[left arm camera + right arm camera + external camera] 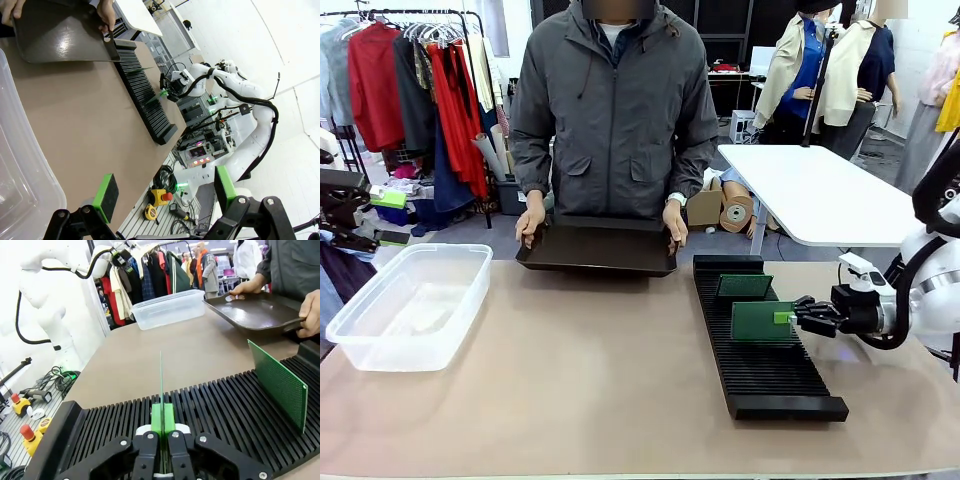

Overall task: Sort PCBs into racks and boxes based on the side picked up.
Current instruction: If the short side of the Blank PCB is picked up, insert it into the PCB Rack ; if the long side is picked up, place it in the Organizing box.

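**A:** Over the black rack (760,340) on the right side of the counter (570,390), the right arm's fingers (163,426) are pinching a green board (761,322) by one edge, holding it upright and edge-on above the slots. A second board (744,286) already stands in the rack nearer the person. How would you finish this?

**B:** Keep the board square to the slots. In the right wrist view it (161,375) reads as a thin vertical line, which is what you want; any twist and the bottom edge would ride across two ribs instead of dropping between them.

**A:** And the descent?

**B:** Slow and straight down, I'd say, until the edge seats. Only then let go, and lift straight up so the pads don't drag the board over.

**A:** Anything in the way?

**B:** The standing board (279,381) is several slots off, so well apart. The person's hands (674,220) hold the black tray (598,247) at the far edge of the counter, close to the rack's far end but away from the working slot.

**A:** The left arm?

**B:** Its fingers (165,192) are spread and empty, near the clear box (410,300) on the left, which holds no boards that I can see.
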You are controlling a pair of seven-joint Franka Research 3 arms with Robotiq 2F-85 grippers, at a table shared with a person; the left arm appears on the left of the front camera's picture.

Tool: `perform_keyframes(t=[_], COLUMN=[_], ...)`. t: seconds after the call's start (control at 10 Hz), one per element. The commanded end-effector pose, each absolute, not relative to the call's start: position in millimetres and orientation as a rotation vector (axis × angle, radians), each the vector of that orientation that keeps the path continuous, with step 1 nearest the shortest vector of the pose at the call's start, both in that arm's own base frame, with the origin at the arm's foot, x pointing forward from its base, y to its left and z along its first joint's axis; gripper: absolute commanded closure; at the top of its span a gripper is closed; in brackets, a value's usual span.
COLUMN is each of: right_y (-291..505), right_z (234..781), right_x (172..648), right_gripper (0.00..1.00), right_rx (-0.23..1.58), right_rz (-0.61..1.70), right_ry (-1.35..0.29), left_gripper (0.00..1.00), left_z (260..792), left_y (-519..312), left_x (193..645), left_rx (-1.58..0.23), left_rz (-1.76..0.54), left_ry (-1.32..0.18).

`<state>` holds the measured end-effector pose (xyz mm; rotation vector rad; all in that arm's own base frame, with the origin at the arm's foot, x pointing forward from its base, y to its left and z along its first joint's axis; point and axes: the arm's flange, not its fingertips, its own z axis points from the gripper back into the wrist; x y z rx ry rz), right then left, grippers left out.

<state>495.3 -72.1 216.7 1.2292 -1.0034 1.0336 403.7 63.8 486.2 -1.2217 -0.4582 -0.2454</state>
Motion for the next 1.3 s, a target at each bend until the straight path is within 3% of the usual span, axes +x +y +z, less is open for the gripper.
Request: perform_keyframes(t=[0.0, 1.2], right_y=[-72.2, -72.6], right_z=[216.7, 215.0], right_x=[495.4, 498.7], right_gripper=[1.00, 1.00], right_rx=[1.223, 1.251], right_rz=[1.038, 1.029], right_ry=[-0.999, -1.010], left_gripper=[0.00, 0.00], left_z=[488.3, 488.3], left_y=[64.0, 64.0], left_x=[401.5, 401.5], left_rx=[-1.222, -1.222], left_rz=[-0.247, -0.247], left_ry=[-0.452, -0.452])
